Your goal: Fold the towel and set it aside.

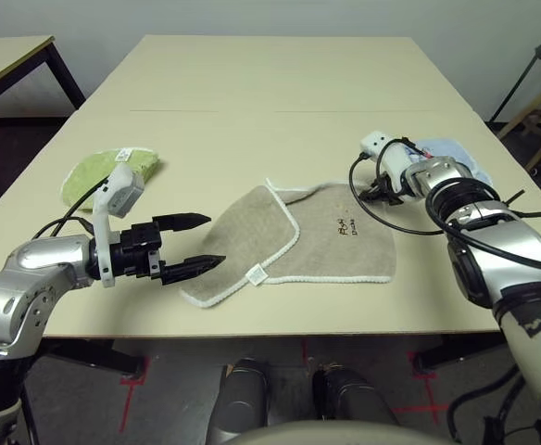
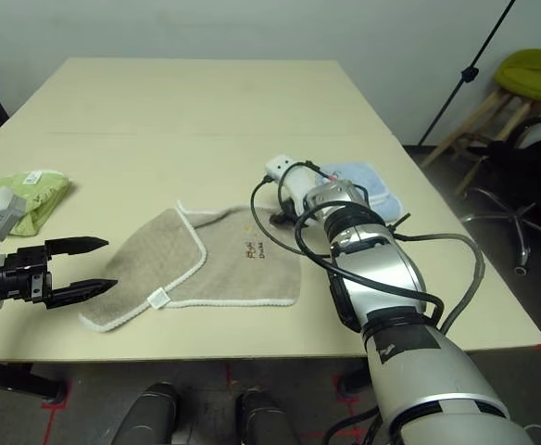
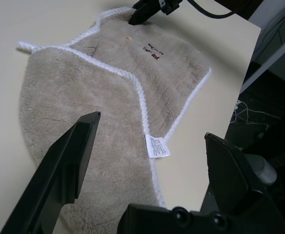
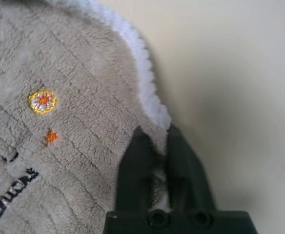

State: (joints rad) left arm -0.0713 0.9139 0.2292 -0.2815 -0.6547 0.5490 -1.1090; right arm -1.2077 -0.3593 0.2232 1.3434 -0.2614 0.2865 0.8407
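Note:
The beige-grey towel (image 1: pixel 326 243) lies near the table's front edge, white edging all round. Its left part is folded over the rest, with a white tag (image 1: pixel 257 273) at the front. A dark embroidered mark (image 1: pixel 345 227) faces up on the right part. My left gripper (image 1: pixel 196 243) hovers open just left of the towel, fingers pointing at the folded flap (image 3: pixel 84 107). My right gripper (image 4: pixel 155 141) is at the towel's far right corner, shut on the white edging (image 4: pixel 152 105) there. The right gripper (image 3: pixel 142 12) also appears in the left wrist view.
A green folded cloth (image 1: pixel 108 171) lies at the left of the table, behind my left arm. A light blue folded cloth (image 2: pixel 358 181) sits right beside my right wrist. Beyond the right table edge (image 2: pixel 474 269) stand a stool (image 2: pixel 530 74) and a stand.

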